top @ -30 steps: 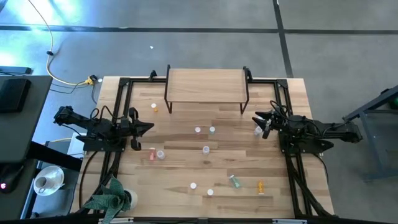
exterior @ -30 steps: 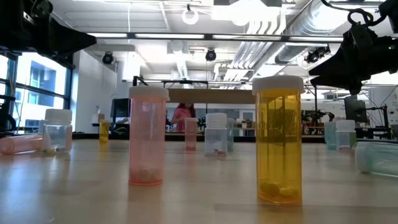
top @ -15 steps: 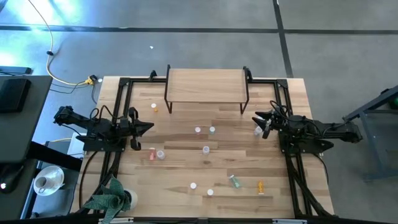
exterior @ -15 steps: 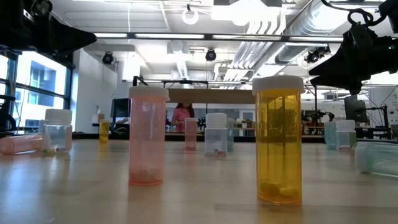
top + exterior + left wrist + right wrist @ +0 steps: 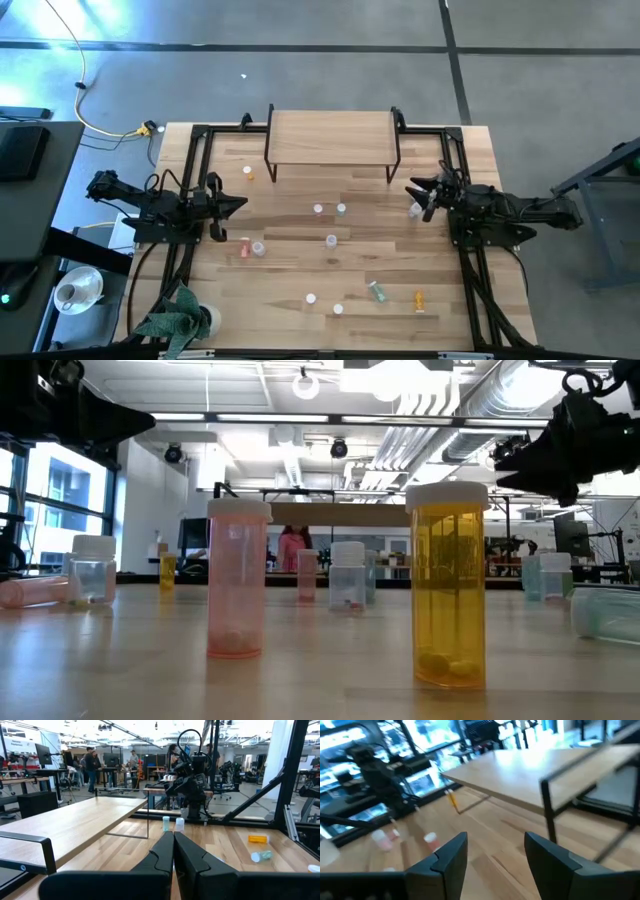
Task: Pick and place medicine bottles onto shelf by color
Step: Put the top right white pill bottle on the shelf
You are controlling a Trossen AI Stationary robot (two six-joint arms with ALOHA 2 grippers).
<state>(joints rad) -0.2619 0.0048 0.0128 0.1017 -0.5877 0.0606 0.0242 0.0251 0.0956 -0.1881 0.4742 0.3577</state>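
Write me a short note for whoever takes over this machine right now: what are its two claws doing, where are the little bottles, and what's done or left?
Left gripper: shut, empty, waiting at the table's left side.
Right gripper: open, empty, at the right side near a white-capped bottle below the shelf's right legs.
Shelf: top bare, no bottles on it.
Bottles: all on the table, among them a pink one and an orange one standing upright near the front.
Done: nothing placed.
Left: sort every bottle onto the shelf by color.
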